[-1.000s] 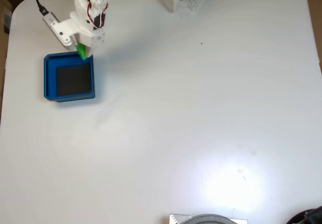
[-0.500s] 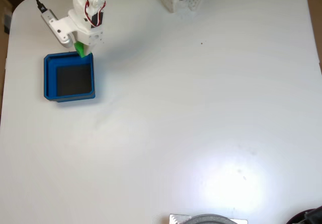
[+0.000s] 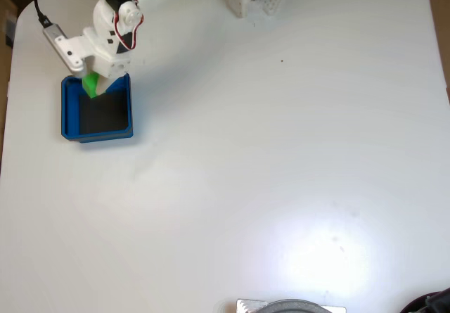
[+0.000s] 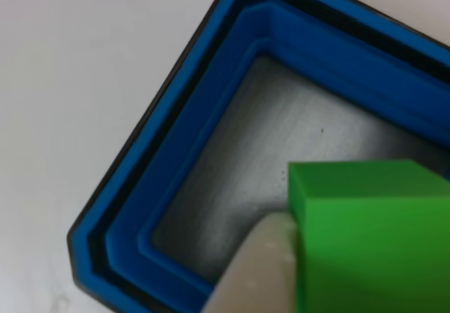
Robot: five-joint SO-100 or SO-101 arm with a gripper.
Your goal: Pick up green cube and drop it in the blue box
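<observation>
The gripper has swung from just beyond the blue box's far right corner, as the fixed view shows it, to a spot over the box's far wall, carrying the green cube with it. The cube is clamped between the fingers; in the other view one pale finger presses its left face while the cube hangs above the dark inner floor of the box. That puts the cube inside the box's outline, so letting go looks like the next step, though it sits close to the far wall rather than the centre.
</observation>
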